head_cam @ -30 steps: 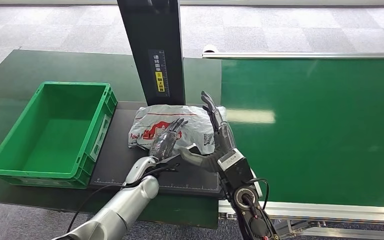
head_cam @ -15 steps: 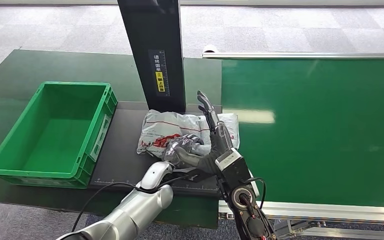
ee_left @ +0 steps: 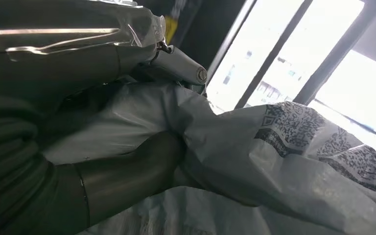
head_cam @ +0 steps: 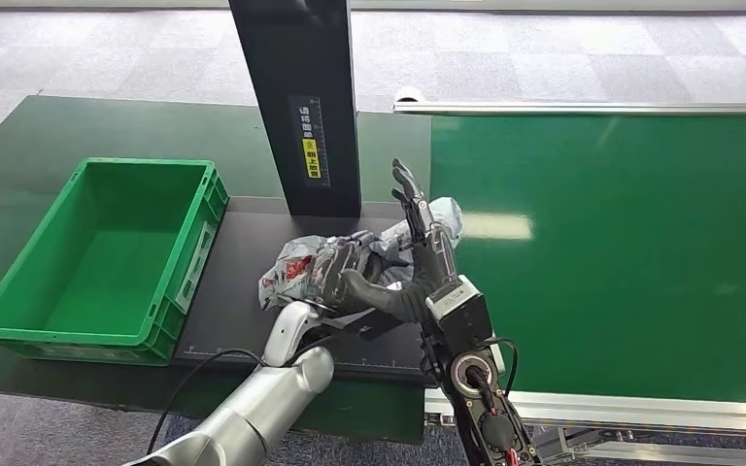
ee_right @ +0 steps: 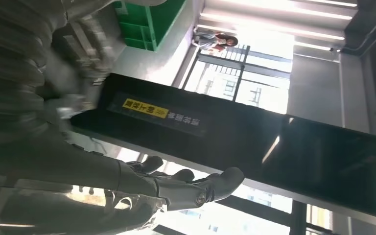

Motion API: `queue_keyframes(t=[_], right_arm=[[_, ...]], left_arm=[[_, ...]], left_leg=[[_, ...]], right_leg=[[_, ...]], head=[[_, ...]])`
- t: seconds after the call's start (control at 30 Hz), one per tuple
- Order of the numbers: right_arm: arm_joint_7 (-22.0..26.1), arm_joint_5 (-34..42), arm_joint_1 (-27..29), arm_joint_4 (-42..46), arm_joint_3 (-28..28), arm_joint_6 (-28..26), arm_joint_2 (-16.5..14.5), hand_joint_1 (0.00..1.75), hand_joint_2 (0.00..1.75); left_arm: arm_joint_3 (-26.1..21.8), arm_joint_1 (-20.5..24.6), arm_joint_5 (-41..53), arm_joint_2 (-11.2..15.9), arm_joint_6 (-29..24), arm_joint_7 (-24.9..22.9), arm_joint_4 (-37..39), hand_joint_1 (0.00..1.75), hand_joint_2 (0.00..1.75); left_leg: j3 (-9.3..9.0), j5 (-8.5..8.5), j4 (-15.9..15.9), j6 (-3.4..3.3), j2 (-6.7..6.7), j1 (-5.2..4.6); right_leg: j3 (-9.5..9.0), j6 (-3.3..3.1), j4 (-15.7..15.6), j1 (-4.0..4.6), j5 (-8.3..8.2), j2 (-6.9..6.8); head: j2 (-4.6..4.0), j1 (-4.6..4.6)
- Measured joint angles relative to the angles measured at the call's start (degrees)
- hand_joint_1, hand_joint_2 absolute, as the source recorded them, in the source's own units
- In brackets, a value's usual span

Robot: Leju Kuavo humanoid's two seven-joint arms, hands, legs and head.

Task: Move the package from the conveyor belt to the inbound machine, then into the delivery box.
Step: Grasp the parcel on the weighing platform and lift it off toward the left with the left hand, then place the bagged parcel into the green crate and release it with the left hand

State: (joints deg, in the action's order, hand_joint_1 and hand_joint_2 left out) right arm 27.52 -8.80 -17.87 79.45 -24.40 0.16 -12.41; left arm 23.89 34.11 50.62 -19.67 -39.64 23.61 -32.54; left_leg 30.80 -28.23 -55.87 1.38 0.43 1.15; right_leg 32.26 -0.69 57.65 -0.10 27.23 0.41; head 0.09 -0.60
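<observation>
The left hand (head_cam: 335,272) grips the crumpled grey package (head_cam: 296,267) above the black inbound machine platform (head_cam: 238,291). The right hand (head_cam: 418,238) holds its straight, spread fingers open and empty beside the package. The green delivery box (head_cam: 19,301) sits beside the platform.

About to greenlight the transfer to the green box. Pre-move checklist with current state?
1. Left hand grips the package: ok, fingers curled into the bag.
2. Right hand supports the package's far side: no, open and empty.
3. Package lifted off the black inbound machine platform: cannot tell.
4. Green delivery box has room: ok.
5. Package clear of the black scanner post: ok.
</observation>
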Motion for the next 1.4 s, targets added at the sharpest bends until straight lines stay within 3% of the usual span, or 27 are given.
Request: queue_keyframes(t=[0.07,0.27,0.4,0.5,0.63,0.8,1.13,1.27,1.4], right_arm=[[-0.01,0.0,0.18,0.12,0.2,-0.38,0.07,0.0,1.75],[0.41,-0.04,1.63,0.48,1.85,-4.05,1.42,0.0,1.75],[0.46,-0.05,3.11,0.54,3.2,-5.26,2.42,0.0,1.75],[0.49,-0.02,4.3,0.75,4.25,-5.7,3.07,0.0,1.75],[0.52,-0.01,5.82,1.33,5.28,-5.98,3.76,0.0,1.75],[0.48,0.46,7.51,2.25,5.95,-6.45,4.62,0.0,1.75],[-0.13,1.23,8.8,2.57,6.26,-6.16,4.96,0.0,1.75],[-0.14,1.66,8.89,2.12,6.28,-5.9,4.96,0.0,1.75],[-0.14,1.78,8.83,1.46,6.37,-5.89,4.93,0.0,1.75]], left_arm=[[-2.61,-1.16,-1.58,0.56,0.44,1.46,-7.58,1.75,1.75],[-7.52,-7.33,-3.61,4.61,0.91,-0.11,-39.53,1.75,1.75],[-10.97,-10.3,-0.2,6.92,-0.16,-0.8,-52.2,1.75,1.75],[-15.33,-11.42,2.51,8.37,-0.39,-1.38,-56.31,1.75,1.75],[-21.84,-11.46,4.85,11.15,-0.41,-3.66,-55.58,1.75,1.75],[-30.11,-9.23,7.35,16.21,0.22,-7.83,-44.24,1.75,1.75],[-33.99,-4.96,12.73,23.42,0.36,-15.57,-18.96,1.75,1.75],[-34.5,-4.36,15.36,25.18,0.43,-18.26,-11.97,0.0,1.75],[-35.31,-2.85,13.48,26.06,0.97,-16.71,-7.06,0.0,1.75]], left_leg=[[0.01,0.0,0.0,-0.01,0.12,-0.01],[0.11,0.0,0.02,-0.01,0.0,0.01],[0.11,-0.01,0.02,-0.01,-0.05,0.0],[0.1,0.0,0.02,-0.01,-0.06,0.0],[0.05,0.03,0.03,-0.03,-0.05,0.0],[0.01,0.08,0.03,-0.02,-0.04,0.01],[0.04,0.08,0.02,-0.02,-0.01,0.0],[0.05,0.07,0.03,-0.02,-0.02,0.0],[0.01,0.08,0.04,-0.02,-0.06,0.0]], right_leg=[[0.01,0.01,0.0,0.0,-0.01,0.06],[0.05,0.03,0.0,0.03,0.02,-0.03],[0.06,0.03,0.0,0.03,0.03,-0.05],[0.05,0.03,0.0,0.02,0.03,-0.08],[0.02,0.03,0.0,0.03,0.02,-0.08],[0.02,0.02,0.0,0.05,0.02,-0.07],[0.02,0.03,0.01,0.03,0.02,-0.06],[0.03,0.03,0.01,0.04,0.02,-0.06],[-0.04,0.03,0.01,0.03,0.02,-0.1]], head=[[0.0,-0.02],[0.0,-0.06],[0.0,-0.05],[0.0,-0.06],[0.0,-0.05],[0.0,-0.06],[0.0,-0.05],[0.0,-0.04],[0.0,-0.06]])
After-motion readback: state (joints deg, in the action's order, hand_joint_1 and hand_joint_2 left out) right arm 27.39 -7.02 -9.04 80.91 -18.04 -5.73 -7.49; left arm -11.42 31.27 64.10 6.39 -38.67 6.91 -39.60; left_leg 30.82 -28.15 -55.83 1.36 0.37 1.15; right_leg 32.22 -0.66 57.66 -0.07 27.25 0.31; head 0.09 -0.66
